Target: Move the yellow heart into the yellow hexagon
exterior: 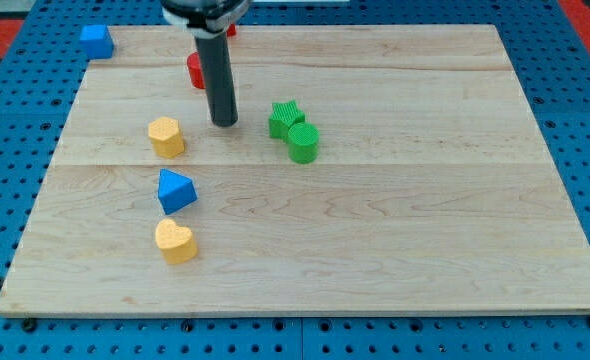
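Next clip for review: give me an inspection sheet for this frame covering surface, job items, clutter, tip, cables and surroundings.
Surface: wooden board, flat.
Job's things: yellow heart near the view's bottom left; yellow hexagon above it, blue triangular block between them.
Clutter: green star touching green cylinder; red block partly hidden; blue cube at board's corner.
Grippers: none; my tip right of the hexagon, apart.
Cables: nothing seen.
Surroundings: blue perforated base.

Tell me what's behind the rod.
A red block shows at the rod's left, partly covered; its shape is hidden. My tip rests right of the yellow hexagon.
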Action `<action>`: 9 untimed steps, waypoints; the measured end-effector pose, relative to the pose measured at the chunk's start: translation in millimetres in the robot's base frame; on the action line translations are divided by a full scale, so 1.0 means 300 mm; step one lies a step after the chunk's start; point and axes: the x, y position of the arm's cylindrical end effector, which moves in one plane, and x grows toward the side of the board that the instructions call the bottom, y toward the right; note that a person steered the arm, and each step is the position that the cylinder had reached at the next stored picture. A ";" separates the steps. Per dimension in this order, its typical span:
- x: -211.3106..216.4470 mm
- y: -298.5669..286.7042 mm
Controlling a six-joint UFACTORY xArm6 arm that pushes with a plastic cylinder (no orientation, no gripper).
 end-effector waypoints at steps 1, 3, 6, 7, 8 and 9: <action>0.129 -0.043; 0.557 0.046; 0.436 -0.371; 0.300 -0.371; 0.227 -0.384; 0.206 -0.486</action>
